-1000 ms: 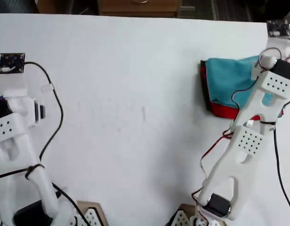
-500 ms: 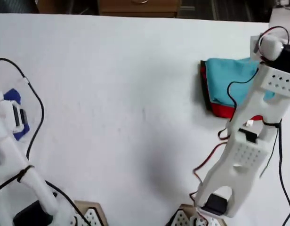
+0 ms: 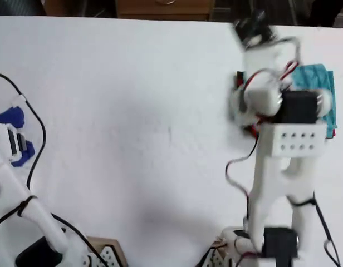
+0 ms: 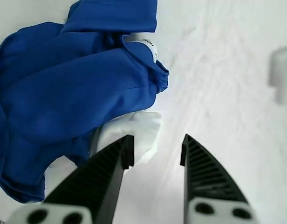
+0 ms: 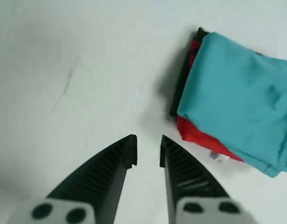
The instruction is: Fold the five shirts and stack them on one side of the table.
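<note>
Over on the left arm's side of the white counter (image 3: 132,111) a blue shirt (image 4: 64,93) lies crumpled in a loose heap, not folded, with its collar label turned up. A bit of white cloth (image 4: 136,128) pokes out from under its edge; I cannot tell whether that is another shirt. The left pincer (image 4: 156,150) hangs just above the counter right beside that heap. Its jaws stand fairly wide with nothing between them. One black jaw reaches over the edge of the white cloth and the other is over bare counter.

On the right arm's side sits the stack of folded shirts. A teal shirt (image 5: 236,98) is on top, folded flat. A red shirt (image 5: 199,133) shows beneath it along one edge, and a dark shirt (image 5: 183,84) peeks out at the bottom along the side that faces the middle of the counter. From where I stand I can make out only those three layers.

The right pincer (image 5: 148,151) is held over bare counter near the stack's corner, apart from the cloth. Its jaws are narrow, just a slim gap, and they hold nothing. From above, the right arm (image 3: 283,144) stretches across the stack and covers much of it, leaving the teal top layer showing at the far side.
</note>
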